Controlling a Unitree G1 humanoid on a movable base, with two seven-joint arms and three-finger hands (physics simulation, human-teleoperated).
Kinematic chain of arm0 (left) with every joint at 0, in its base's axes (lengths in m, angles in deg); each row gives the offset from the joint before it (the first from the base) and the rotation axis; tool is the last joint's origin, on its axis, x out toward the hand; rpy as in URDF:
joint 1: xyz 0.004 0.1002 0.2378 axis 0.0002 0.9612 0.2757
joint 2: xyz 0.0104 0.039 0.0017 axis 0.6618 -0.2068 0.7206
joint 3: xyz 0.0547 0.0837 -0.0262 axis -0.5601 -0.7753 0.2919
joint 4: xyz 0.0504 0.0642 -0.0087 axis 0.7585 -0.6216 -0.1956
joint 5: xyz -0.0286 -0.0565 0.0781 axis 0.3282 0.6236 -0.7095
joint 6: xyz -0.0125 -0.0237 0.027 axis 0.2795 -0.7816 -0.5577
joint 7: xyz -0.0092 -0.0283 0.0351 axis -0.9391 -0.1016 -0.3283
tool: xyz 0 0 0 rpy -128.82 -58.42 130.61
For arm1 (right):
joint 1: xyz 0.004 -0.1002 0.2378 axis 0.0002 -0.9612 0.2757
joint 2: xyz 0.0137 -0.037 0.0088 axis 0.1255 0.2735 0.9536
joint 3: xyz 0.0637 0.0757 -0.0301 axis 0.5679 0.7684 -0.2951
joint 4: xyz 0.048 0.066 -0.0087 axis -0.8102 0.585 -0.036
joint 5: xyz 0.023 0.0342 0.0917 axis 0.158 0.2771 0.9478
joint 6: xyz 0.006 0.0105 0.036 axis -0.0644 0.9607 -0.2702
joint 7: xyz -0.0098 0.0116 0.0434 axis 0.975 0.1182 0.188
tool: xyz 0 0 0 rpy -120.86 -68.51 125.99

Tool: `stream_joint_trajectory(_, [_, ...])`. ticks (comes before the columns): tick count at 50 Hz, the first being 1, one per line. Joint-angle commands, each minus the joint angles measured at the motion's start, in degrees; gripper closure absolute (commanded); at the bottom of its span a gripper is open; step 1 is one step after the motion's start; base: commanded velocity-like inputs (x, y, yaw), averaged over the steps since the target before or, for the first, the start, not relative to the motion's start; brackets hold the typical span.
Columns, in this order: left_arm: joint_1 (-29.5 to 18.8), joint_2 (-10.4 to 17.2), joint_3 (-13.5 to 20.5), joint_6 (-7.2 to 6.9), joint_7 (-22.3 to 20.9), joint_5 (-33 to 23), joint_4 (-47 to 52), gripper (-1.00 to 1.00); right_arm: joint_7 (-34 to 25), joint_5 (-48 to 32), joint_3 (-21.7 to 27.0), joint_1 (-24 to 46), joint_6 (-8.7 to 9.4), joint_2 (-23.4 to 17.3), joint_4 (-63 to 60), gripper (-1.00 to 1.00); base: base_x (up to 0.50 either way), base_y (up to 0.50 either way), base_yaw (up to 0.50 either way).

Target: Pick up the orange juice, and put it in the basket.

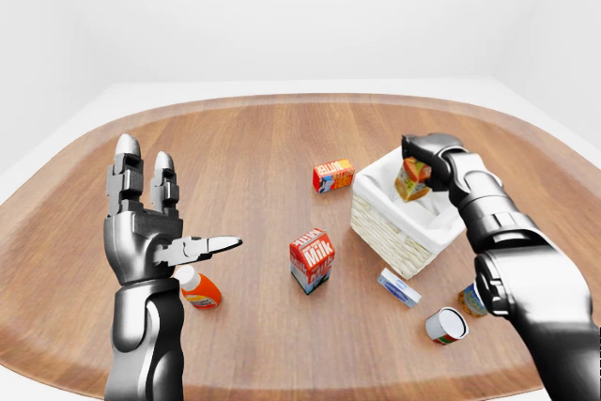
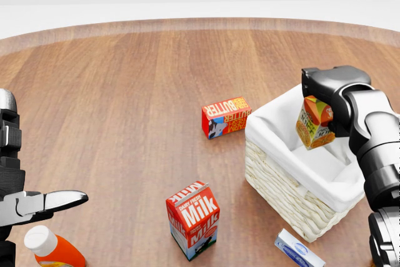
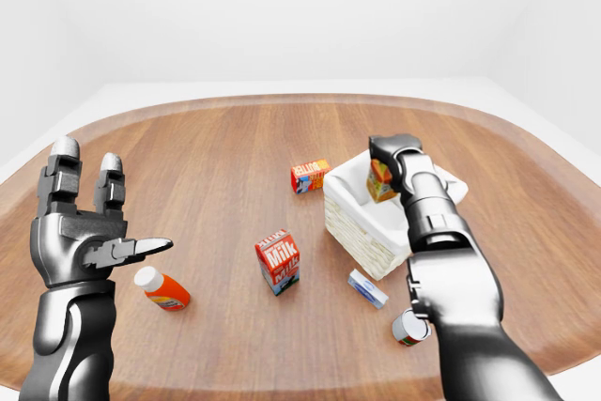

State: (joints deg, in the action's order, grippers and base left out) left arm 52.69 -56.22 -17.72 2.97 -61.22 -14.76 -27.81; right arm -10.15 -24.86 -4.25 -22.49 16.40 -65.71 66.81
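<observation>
The right hand [image 2: 325, 95] is reaching in from the right side of the head view with its dark fingers [image 2: 312, 82] closing round the top of the orange juice carton [image 2: 312, 123], which is hanging tilted in the air over the open top of the basket [image 2: 275, 167]. The carton is not resting on the white cloth lining; its lower end is sitting just above the basket's inner hollow, nearer the far rim in that view. The basket is standing on the round wooden table [image 2: 125, 92], toward the right.

The left hand [image 1: 150, 232] is being held up at the left of the left-eye view, well apart from everything, its fingers spread wide and upright with the thumb pointing out to the right, gripping nothing. Just below it on the table an orange bottle with a white cap [image 1: 199, 288] is lying on its side.

Left of the basket in the head view, a butter box [image 2: 226, 117] is lying near the basket's corner. Lower down, a milk carton [image 2: 194, 218] is standing upright, apart from the basket. A small blue and white box [image 2: 299, 249] is lying just beside the basket's lower wall. In the left-eye view a can [image 1: 445, 325] is lying on its side near the right arm, with another small item beside it that is too hidden to identify
</observation>
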Motion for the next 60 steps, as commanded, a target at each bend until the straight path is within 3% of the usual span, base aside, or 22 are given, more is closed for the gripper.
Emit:
stream_joint_trajectory(1, [0.0, 0.0, 0.0, 0.0, 0.0, 0.0, 0.0, -1.0, 2.9, -0.6, -0.3, 1.0, 0.0, 1.2, 1.8, 1.0, 0.0, 0.0, 0.0])
stream_joint_trajectory(60, [0.0, 0.0, 0.0, 0.0, 0.0, 0.0, 0.0, -1.0, 9.6, -2.6, -1.4, -2.1, 0.0, 1.4, 5.5, 1.0, 0.0, 0.0, 0.0])
